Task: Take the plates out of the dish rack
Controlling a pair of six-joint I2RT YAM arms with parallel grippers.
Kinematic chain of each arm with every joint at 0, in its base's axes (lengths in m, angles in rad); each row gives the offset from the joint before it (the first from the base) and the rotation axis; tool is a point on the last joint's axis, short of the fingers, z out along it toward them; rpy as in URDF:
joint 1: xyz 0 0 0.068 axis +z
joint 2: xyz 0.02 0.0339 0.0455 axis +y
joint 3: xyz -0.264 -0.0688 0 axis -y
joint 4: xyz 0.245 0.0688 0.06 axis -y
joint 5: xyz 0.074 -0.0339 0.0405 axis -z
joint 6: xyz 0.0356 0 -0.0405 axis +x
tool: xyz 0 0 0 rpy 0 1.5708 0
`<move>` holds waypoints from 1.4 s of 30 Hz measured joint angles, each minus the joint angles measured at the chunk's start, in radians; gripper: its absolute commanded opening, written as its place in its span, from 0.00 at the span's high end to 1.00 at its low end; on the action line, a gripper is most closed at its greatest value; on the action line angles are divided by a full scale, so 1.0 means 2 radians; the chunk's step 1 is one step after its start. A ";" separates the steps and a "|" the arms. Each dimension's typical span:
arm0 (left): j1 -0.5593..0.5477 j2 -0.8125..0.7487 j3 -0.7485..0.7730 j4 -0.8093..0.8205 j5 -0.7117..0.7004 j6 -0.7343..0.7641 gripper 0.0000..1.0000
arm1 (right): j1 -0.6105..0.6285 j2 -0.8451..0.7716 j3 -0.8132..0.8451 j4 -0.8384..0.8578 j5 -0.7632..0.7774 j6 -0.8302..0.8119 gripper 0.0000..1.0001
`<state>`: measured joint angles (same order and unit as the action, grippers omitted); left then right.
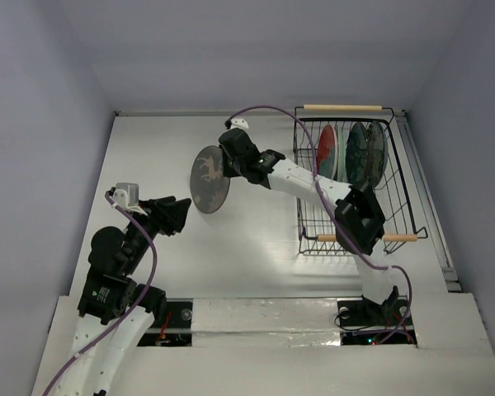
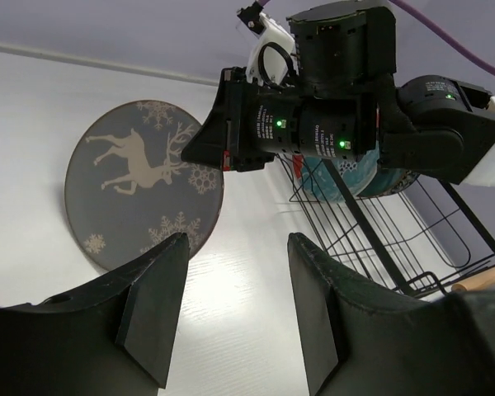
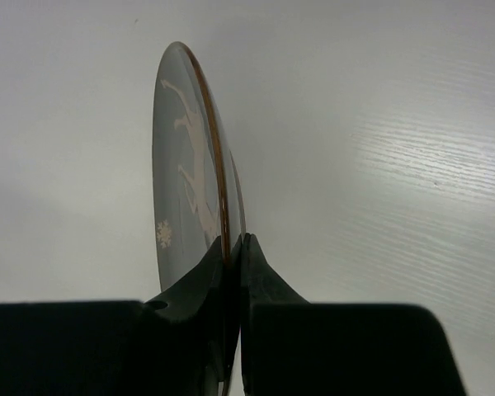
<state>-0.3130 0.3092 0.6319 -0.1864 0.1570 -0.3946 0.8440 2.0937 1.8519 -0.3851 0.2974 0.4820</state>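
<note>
My right gripper (image 1: 223, 167) reaches left of the dish rack (image 1: 396, 177) and is shut on the rim of the grey-brown deer plate (image 1: 209, 181), holding it upright on edge over the table. In the right wrist view the plate (image 3: 190, 157) is edge-on between the closed fingertips of the gripper (image 3: 233, 242). My left gripper (image 1: 181, 216) is open and empty, just left of and below the plate. In the left wrist view it (image 2: 238, 243) points at the plate's face (image 2: 140, 194). Four plates stand in the rack: a patterned one (image 1: 327, 153), a dark teal one, a pale one and a red-and-teal one.
The rack has wooden rod handles at its far end (image 1: 342, 107) and near end (image 1: 400, 238). The right arm's forearm (image 1: 313, 183) crosses the rack's left side. Walls close in the white table (image 1: 256, 247) at the back and on both sides.
</note>
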 measured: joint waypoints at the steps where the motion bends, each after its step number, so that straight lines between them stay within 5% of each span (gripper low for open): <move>1: 0.000 0.000 0.000 0.000 0.000 0.000 0.52 | 0.000 0.000 -0.002 0.006 0.001 0.007 1.00; 4: 0.000 0.000 0.000 0.000 0.000 0.000 0.52 | 0.000 -0.001 -0.017 0.033 0.002 0.023 1.00; 11: 0.000 0.000 0.000 0.000 0.001 0.000 0.52 | -0.002 -0.012 -0.108 0.117 0.012 0.088 0.77; 19: 0.000 0.000 0.000 0.000 0.002 0.000 0.52 | -0.003 -0.017 -0.180 0.146 0.020 0.119 0.66; 35: 0.000 0.001 0.000 0.000 0.004 0.000 0.52 | -0.003 -0.004 -0.190 0.106 0.022 0.096 0.30; 42: 0.000 0.001 0.000 0.000 0.004 0.000 0.52 | -0.003 -0.047 -0.194 0.090 0.026 0.077 0.24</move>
<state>-0.3130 0.3111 0.6319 -0.1856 0.1646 -0.3950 0.8375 2.0006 1.4647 -0.2058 0.3489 0.6353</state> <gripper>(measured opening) 0.479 0.774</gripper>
